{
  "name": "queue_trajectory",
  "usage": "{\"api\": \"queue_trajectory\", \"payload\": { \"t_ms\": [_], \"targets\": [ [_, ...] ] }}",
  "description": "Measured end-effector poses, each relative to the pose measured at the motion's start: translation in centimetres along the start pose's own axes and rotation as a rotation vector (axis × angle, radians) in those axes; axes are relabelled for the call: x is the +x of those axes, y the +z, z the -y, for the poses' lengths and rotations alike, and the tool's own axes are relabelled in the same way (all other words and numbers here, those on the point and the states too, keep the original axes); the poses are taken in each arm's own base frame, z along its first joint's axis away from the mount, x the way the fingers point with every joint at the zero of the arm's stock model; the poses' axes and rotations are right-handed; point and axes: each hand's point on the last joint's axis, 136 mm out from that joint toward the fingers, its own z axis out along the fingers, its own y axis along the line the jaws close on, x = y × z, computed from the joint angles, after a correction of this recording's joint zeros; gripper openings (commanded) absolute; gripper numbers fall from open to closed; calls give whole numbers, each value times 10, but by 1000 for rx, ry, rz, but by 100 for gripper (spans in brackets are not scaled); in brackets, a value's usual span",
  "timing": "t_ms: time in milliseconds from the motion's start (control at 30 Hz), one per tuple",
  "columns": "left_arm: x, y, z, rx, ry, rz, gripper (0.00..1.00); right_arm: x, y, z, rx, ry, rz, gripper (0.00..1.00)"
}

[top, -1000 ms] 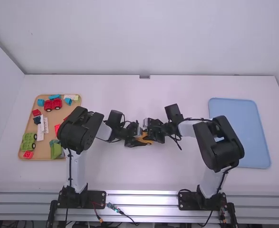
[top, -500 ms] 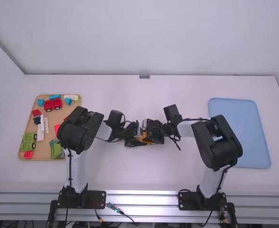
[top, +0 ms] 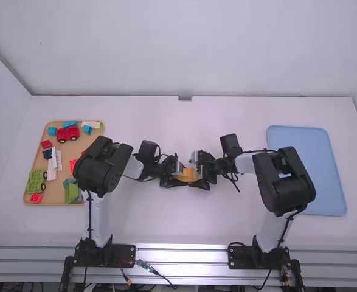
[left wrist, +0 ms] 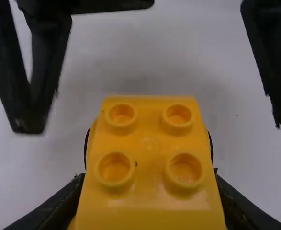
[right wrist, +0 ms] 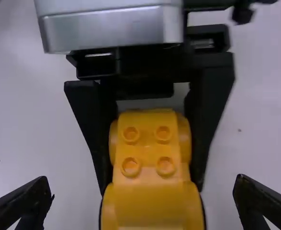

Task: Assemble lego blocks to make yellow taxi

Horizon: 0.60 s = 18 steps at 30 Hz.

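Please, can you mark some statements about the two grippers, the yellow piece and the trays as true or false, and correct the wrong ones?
1. The left gripper grips the yellow piece. True.
2. The right gripper is shut. False: the right gripper is open.
3. Four studs show on the yellow piece. True.
4. The blue tray is on the right arm's side. True.
5. The red wheeled piece is on the blue tray. False: it is on the tan tray.
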Motion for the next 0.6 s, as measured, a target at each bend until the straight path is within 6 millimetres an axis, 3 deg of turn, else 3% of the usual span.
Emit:
{"api": "queue_trajectory", "payload": {
  "t_ms": [167, 233, 367, 400, 600],
  "targets": [
    [0, 0, 0, 0, -1, 0, 41, -10, -16, 9, 42, -21, 27, 99],
    [0, 0, 0, 1, -3, -2, 49, -15, -24, 12, 63, -26, 31, 99],
    [0, 0, 2, 9, -5, 0, 83, -15, -36, 13, 87, 1, 7, 99],
    [0, 1, 4, 18, -4, 2, 99, -14, -39, 14, 96, 8, -3, 99],
    [-3, 3, 1, 40, -42, -17, 99, -2, -40, 17, 146, -13, -25, 99]
  ]
}}
